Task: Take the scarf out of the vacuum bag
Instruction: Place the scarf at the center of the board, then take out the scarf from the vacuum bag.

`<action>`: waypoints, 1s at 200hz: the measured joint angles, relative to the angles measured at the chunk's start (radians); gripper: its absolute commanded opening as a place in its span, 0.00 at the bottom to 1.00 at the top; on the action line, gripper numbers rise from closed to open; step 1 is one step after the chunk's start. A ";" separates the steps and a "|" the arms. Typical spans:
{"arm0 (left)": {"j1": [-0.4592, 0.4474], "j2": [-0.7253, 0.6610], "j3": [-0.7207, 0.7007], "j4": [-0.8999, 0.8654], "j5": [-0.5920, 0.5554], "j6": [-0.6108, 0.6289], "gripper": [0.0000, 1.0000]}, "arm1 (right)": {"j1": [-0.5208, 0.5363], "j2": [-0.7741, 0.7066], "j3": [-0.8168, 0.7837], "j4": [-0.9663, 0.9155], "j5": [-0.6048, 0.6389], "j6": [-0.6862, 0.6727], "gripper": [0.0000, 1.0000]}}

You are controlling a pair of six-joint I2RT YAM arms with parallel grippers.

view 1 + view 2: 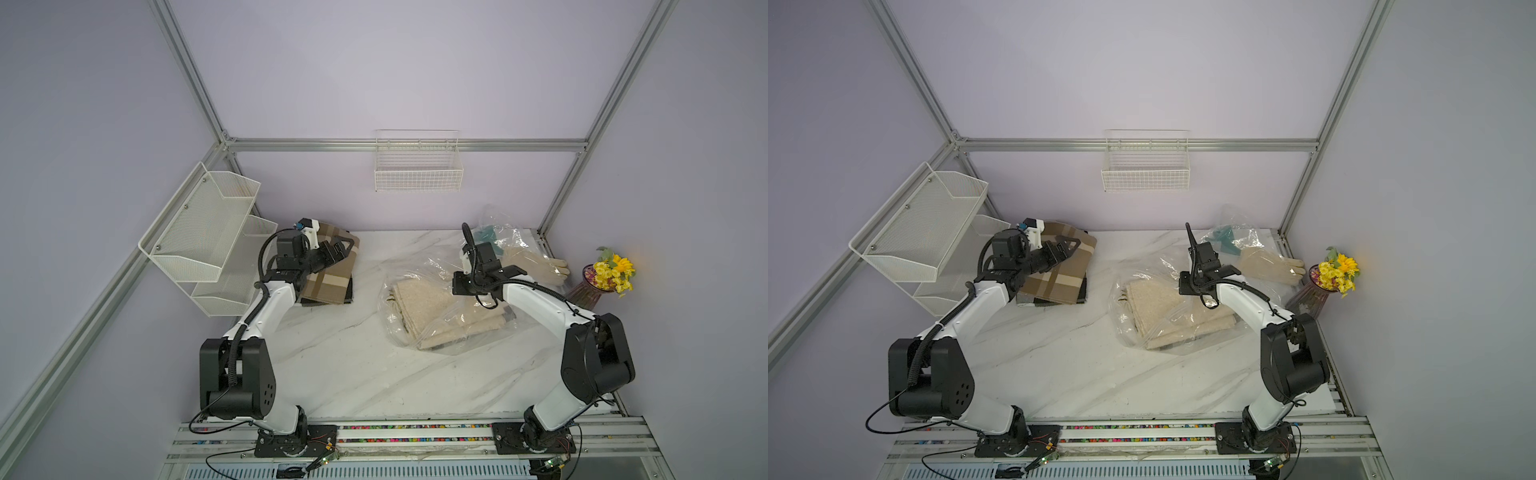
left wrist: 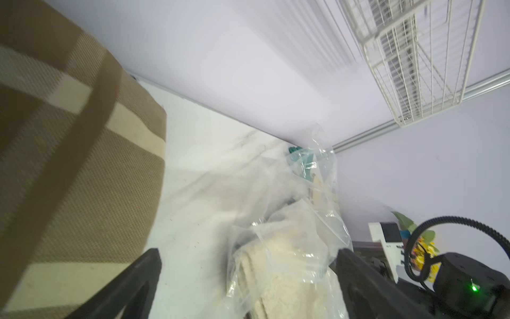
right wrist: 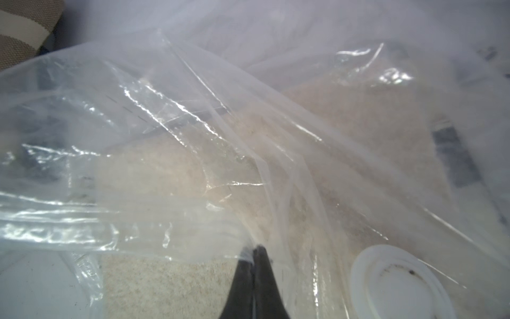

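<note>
Beige scarf (image 1: pixel 419 307) lies inside vacuum bag (image 1: pixel 389 332); right fingers (image 3: pixel 244 276) pinch its plastic, left fingers (image 2: pixel 358 279) spread.

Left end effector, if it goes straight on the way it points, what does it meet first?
Probably the vacuum bag holding the beige scarf: it lies ahead of the open left end effector, across marble tabletop. Depth is unclear.
</note>
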 measured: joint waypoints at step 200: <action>-0.478 -0.039 -0.373 0.266 0.048 -0.308 0.81 | 0.100 -0.164 0.051 -0.142 -0.087 -0.005 0.00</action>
